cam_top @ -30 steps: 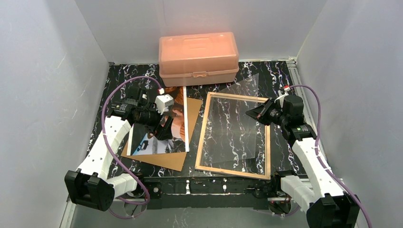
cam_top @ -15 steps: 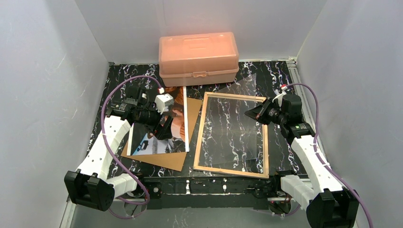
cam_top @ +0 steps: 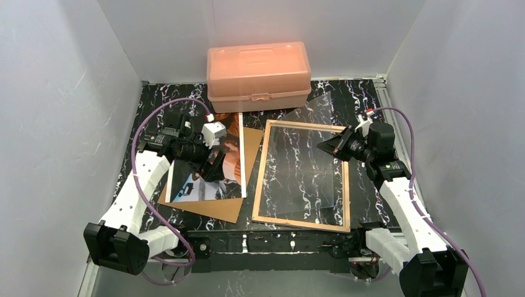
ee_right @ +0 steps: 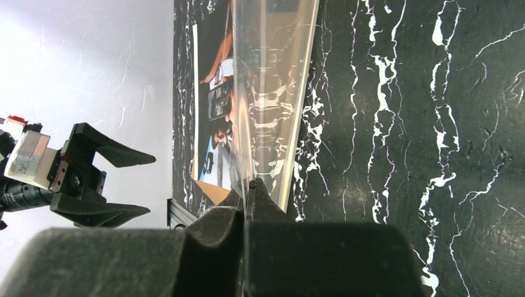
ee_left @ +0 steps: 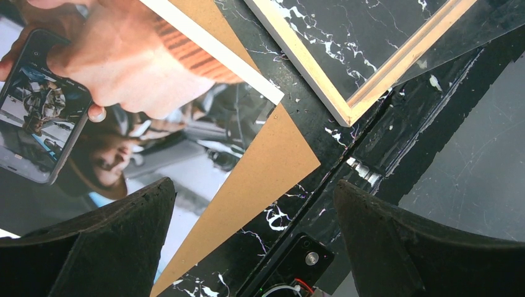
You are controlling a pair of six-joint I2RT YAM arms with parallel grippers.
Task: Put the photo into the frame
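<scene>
The photo (ee_left: 124,93), a large white-bordered paper print in reddish-brown and blue tones, lies face up toward the left edge of the black, white-veined marble tabletop (cam_top: 362,99). It rests on a plain brown backing board (ee_left: 266,161), whose corner pokes out past it on the near side. It is not yet in the frame.

Your left gripper (ee_left: 252,189) hovers over the print with its jaws wide apart and nothing between them. I read this as staged for the pick.

The thin-railed rectangular frame (ee_left: 306,62) lies flat just right of the board, around the middle of the table, not touching the photo. Its tan wood back faces up, which suits loading from behind.

Your right gripper (ee_right: 247,192) has its jaws clamped on the edge of a clear plastic glazing sheet (ee_right: 272,74), by the frame's right rail toward the far corner. The sheet looks tilted over the opening; you cannot tell whether it sits inside the rails. Probable reason for the hold: glazing goes in first, print after.

A translucent orange plastic box (cam_top: 259,74) with a lid stands at the far edge, well apart from both grippers.
</scene>
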